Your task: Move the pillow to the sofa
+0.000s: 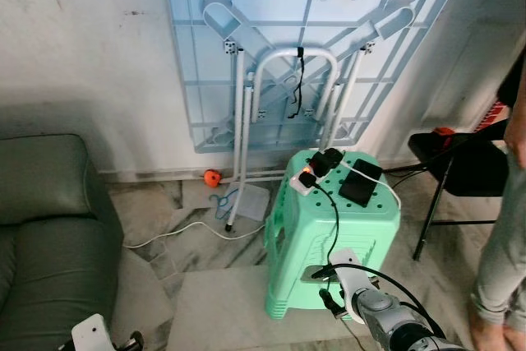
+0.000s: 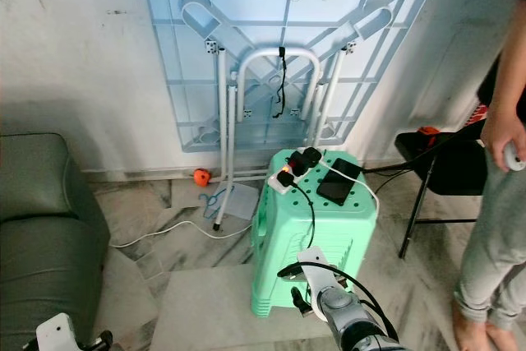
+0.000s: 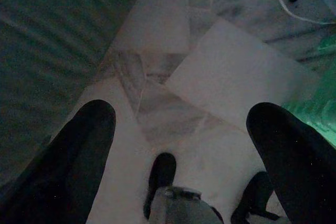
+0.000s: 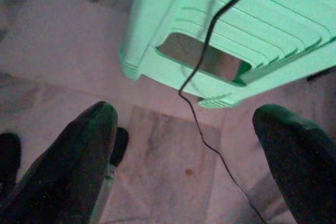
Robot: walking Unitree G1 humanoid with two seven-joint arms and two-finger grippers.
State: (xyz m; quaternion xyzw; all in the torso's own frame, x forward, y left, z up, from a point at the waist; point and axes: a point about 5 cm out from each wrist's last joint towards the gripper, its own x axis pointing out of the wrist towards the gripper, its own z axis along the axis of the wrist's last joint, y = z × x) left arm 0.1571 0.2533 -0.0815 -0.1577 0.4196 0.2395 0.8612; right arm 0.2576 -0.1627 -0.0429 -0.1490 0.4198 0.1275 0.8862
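A mint-green plastic stool stands on the marble floor directly ahead of the robot, carrying a white power strip with a lit red switch, black plugs and a black phone-sized device. A black cable runs from the strip down the stool's front. Behind it, a folded pale-blue plastic table leans against the white wall, its white tubular legs tucked flat. A small orange object and a white cord lie on the floor near the wall.

The dark grey-green sofa sits at the robot's left, its arm and seat cushion at the edge of the head views. No pillow can be made out in any view.

The left gripper hangs above the floor beside the sofa, its two black fingers spread wide with nothing between them. The right gripper hangs near the stool's base, its fingers likewise parted and empty, the black cable trailing between them on the floor beyond.

At the right, a person in grey trousers stands beside a black folding chair.
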